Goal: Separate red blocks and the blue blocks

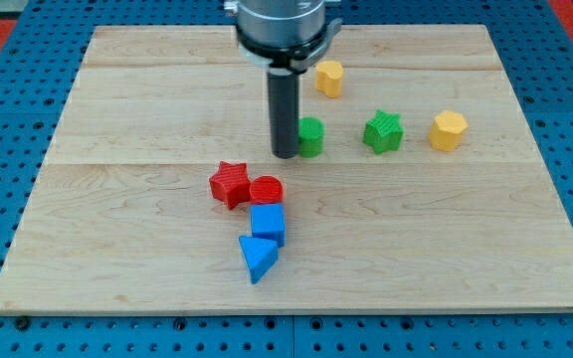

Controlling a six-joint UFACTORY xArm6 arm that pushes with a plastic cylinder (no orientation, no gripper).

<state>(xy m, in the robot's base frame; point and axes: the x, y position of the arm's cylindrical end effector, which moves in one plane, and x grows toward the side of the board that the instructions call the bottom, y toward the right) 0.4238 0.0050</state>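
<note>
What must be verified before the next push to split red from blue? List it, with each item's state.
1. My tip in view and clear of the red and blue cluster: ok; it sits above the cluster, beside the green cylinder.
2. Reds together: ok; red star touches red cylinder.
3. Blues together: ok; blue cube sits against blue triangle.
4. Red and blue apart: not ok; the red cylinder touches the blue cube.
5. Tip touching the green cylinder: cannot tell.
6. Other blocks away from the cluster: ok; green star and both yellow blocks lie toward the view's top right.
</note>
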